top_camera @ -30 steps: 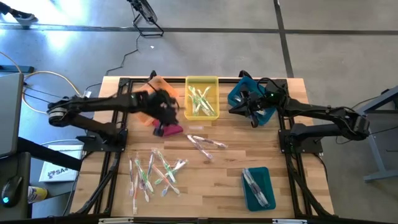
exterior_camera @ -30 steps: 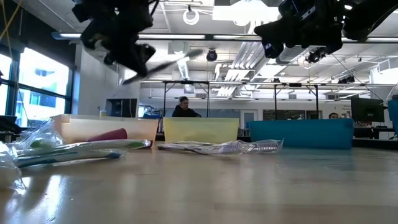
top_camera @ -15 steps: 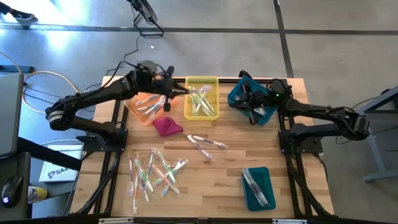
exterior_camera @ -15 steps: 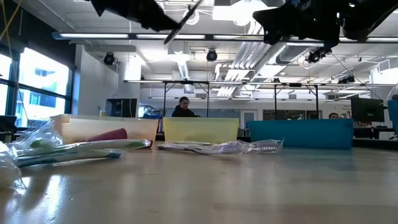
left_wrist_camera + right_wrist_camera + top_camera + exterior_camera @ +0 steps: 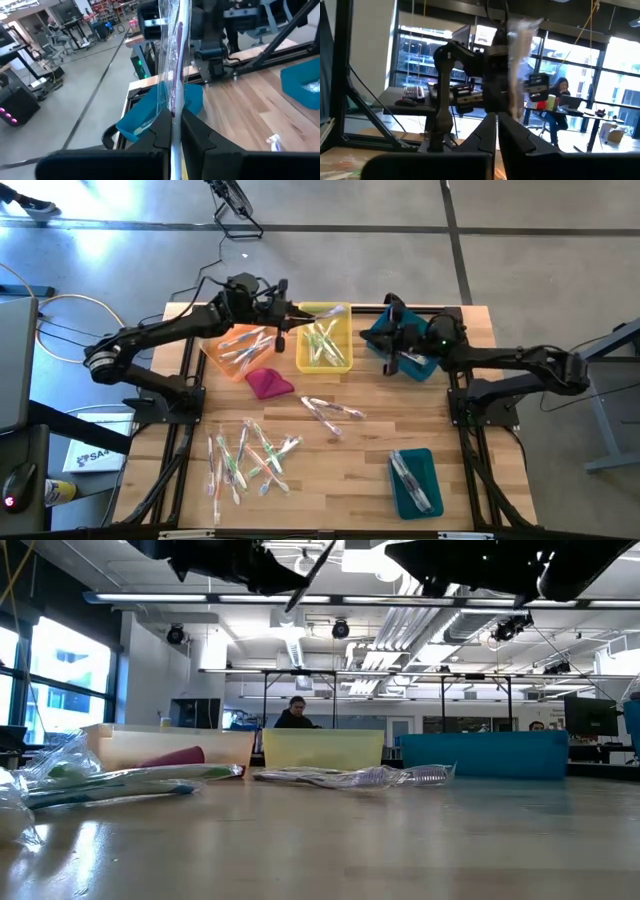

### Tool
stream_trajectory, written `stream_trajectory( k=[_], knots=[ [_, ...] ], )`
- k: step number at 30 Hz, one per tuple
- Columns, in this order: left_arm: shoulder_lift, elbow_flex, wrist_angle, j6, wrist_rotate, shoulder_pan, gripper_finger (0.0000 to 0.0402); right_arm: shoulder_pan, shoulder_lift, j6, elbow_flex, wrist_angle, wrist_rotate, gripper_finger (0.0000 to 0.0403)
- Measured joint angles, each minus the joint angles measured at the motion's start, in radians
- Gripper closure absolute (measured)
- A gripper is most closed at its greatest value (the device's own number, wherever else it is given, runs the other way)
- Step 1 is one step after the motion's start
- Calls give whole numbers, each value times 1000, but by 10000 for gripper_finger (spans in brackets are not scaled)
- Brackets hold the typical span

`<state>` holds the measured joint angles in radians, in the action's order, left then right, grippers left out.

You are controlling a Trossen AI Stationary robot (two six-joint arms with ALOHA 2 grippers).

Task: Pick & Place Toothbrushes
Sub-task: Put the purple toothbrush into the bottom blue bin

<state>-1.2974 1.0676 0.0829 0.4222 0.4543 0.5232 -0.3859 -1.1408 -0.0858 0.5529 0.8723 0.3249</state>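
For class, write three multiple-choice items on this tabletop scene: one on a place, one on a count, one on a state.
1. Where does the magenta cloth lie?
A. On the table in front of the orange bin
B. Inside the yellow bin
C. In the near teal bin

2. How many teal bins are on the table?
A. One
B. Two
C. Four

3. What is the left end effector doing?
A. Standing wide open and empty
B. Resting on the table
C. Shut on a wrapped toothbrush

Answers:
1 A, it lies on bare wood beside the orange bin.
2 B, a far teal bin and a near teal bin.
3 C, its fingers pinch the wrapped toothbrush in the left wrist view.
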Motion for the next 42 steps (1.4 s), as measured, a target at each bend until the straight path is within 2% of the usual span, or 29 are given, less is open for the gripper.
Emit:
stream_trajectory(
  k=[3, 9, 13, 17, 25, 32, 37, 42],
  knots=[
    [-11, 0, 26, -2, 3, 0, 391, 34, -40, -23, 31, 0, -53, 360],
    [-11, 0, 26, -1, 9, 0, 391, 60, -107, -14, 100, 1, -188, 264],
    [-11, 0, 24, 14, 9, 0, 391, 61, -165, 44, 156, 1, -176, 217],
    [-11, 0, 20, 18, 9, -2, 385, 61, -234, 86, 208, 0, -161, 196],
    [-11, 0, 20, 26, 11, -2, 391, 61, -323, 85, 309, 0, -166, 192],
    [-11, 0, 20, 26, 10, -2, 386, 61, -325, 82, 337, 27, -136, 200],
    [-11, 0, 20, 26, 10, -2, 386, 65, -325, 81, 337, 41, -116, 240],
    [-11, 0, 20, 26, 11, -2, 385, 65, -325, 68, 337, 38, -116, 309]
  ],
)
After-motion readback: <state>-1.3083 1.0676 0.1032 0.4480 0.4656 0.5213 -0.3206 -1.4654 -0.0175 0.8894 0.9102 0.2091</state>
